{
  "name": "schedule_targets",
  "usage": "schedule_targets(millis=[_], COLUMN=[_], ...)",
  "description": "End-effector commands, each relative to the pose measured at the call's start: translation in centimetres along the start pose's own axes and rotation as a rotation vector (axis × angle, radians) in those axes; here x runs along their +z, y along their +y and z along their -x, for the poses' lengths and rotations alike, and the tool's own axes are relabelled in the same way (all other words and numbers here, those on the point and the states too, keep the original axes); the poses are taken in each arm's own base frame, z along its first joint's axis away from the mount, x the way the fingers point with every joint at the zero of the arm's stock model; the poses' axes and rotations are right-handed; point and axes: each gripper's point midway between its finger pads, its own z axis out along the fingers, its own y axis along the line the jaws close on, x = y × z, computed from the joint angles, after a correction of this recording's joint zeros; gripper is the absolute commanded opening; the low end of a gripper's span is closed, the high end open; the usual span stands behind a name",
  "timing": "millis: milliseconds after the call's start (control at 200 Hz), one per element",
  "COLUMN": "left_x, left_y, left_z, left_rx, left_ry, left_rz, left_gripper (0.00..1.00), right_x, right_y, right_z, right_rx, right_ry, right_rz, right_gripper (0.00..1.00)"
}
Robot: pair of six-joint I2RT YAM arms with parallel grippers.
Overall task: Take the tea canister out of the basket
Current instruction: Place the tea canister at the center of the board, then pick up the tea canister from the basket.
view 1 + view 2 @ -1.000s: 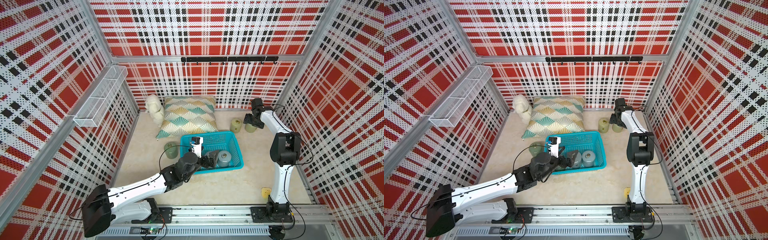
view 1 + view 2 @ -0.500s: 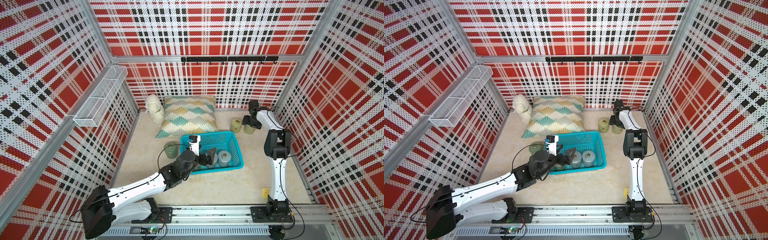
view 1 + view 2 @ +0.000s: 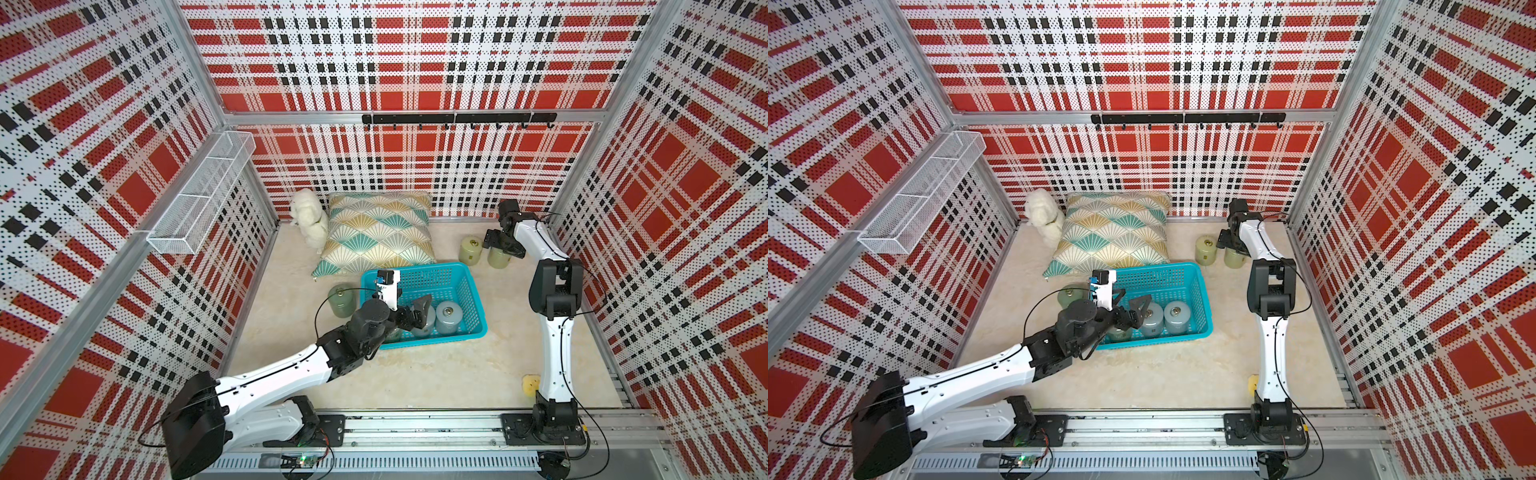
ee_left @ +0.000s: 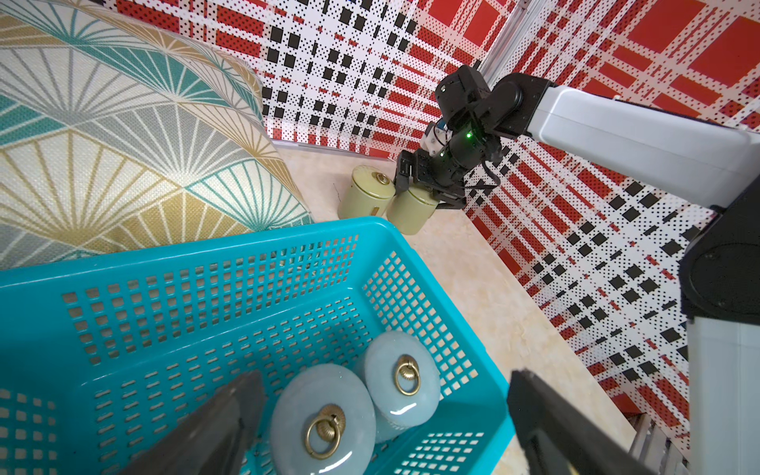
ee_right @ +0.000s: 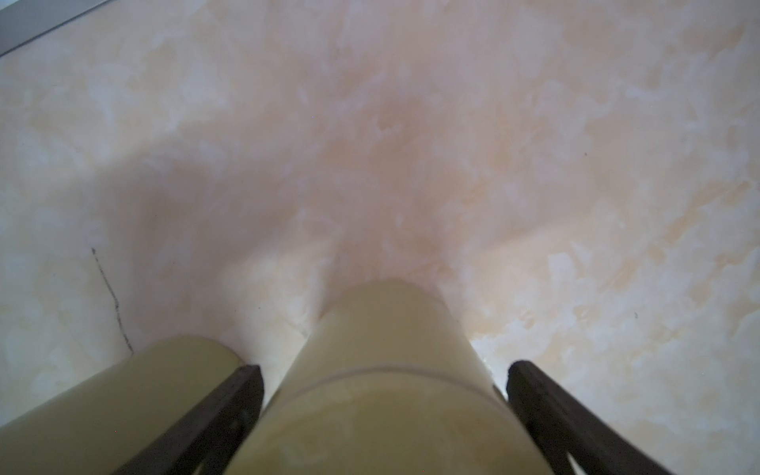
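Tea canister point(image 4: 323, 423), blue-grey with a brass ring on its lid, upright inside the basket point(image 3: 432, 276) along the six o'clock wall, clock read from above with twelve at the back wall. Just beside it at three o'clock, a twin canister point(image 4: 401, 378); at nine o'clock a third canister point(image 3: 1119, 333), mostly hidden under the wrist. Left pincer point(image 3: 1129, 304) spread wide, hanging just above these lids, gripping nothing. Basket turquoise and perforated, flat on the pale marbled surface point(image 3: 436, 374). Just outside the basket at nine o'clock, a green canister point(image 3: 340, 301), upright. Beyond the rim at eleven o'clock, a fan-patterned pillow point(image 3: 378, 232); next to that, at ten o'clock, a white plush toy point(image 3: 309, 220). Farther off at two o'clock, a yellow-green canister point(image 3: 470, 250) and, just beside it towards three, a second yellow-green canister point(image 3: 498, 259), both upright. Right pincer point(image 3: 500, 250) open, straddling the second one, fingers point(image 5: 534, 395) slightly clear of its sides, nothing clamped
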Motion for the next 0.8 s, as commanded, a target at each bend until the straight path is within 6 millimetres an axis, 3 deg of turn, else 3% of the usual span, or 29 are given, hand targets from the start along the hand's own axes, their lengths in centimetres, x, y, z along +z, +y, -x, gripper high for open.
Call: schedule_targets(millis=[0,145,331,601,797], left_x=[-0.1,-0.2,-0.4,-0.8,-1.6], left_y=[0.1,0.3,0.5,1.8,3.9], left_z=[0.1,0.2,0.5,0.1,-1.4], left_rx=[0.001,0.002,0.002,-0.012,-0.048], left_ry=[-0.009,-0.011,-0.020,-0.003,0.038], left_rz=[-0.010,-0.009,0.004,0.051,0.138], left_gripper=[1.00,0.99,0.99,0.99,1.00], right_x=[-5.2,-8.6,-13.5,-18.8,-20.5], right_y=[-0.2,-0.3,1.4,6.1,9.4], right_z=[2.5,1.9,-0.6,-7.3,-13.3], right_rx=[0.045,0.061,-0.015,-0.212,-0.391], right_ry=[-0.110,-0.145,-0.209,-0.241,-0.193], right_rz=[0.041,0.090,0.111,0.208,0.239], right_gripper=[1.00,1.00,1.00,1.00,1.00])
